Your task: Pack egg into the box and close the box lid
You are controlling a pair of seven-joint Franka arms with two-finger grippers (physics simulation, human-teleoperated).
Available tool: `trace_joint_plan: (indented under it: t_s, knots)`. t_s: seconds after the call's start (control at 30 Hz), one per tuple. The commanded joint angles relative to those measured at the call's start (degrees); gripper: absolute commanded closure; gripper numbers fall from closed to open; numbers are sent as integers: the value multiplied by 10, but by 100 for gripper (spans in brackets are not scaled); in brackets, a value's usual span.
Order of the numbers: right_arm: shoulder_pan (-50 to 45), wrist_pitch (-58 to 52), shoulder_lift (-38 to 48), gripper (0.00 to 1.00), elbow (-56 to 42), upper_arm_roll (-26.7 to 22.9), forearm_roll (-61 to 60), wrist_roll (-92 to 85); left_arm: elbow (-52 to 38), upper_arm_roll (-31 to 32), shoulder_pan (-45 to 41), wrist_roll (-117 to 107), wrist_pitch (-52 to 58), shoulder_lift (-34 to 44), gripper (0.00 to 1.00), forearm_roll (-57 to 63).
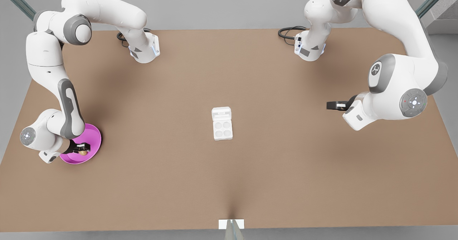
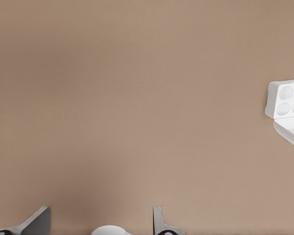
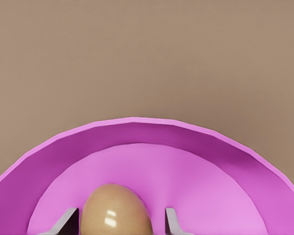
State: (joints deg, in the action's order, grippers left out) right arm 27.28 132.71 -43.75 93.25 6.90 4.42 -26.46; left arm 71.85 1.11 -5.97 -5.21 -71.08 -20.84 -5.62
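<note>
The tan egg lies in a round pink plate at the front view's left. My right gripper is down in the plate, open, with one finger on each side of the egg and a small gap showing. The white box sits mid-table with its four cups empty. Its box lid stands open. My left gripper waits open above the table at the front view's right, well away from the box.
The brown table stretches bare between plate and box. Both arm bases stand along the far edge with black cables. A small white bracket sits at the near edge.
</note>
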Motion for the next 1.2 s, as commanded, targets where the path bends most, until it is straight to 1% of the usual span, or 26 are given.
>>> trace_joint_plan:
  t_s: [0.0,0.2,0.47,0.53,0.6,1.17]
  knots:
    - [1,0,1,35,0,0,0,0,1,1,0,1,2,0,0,0]
    - [1,0,1,35,1,0,1,-1,0,2,0,1,2,1,0,1]
    - [-4,0,1,43,-1,0,1,-2,0,2,-1,1,2,1,0,1]
    - [-3,-1,1,43,-1,0,1,-3,1,2,-1,1,2,1,0,1]
    - [-3,-1,1,45,-1,0,1,-3,0,6,0,1,2,1,0,1]
    - [-3,-3,4,47,3,0,4,-3,0,14,0,0,2,1,0,1]
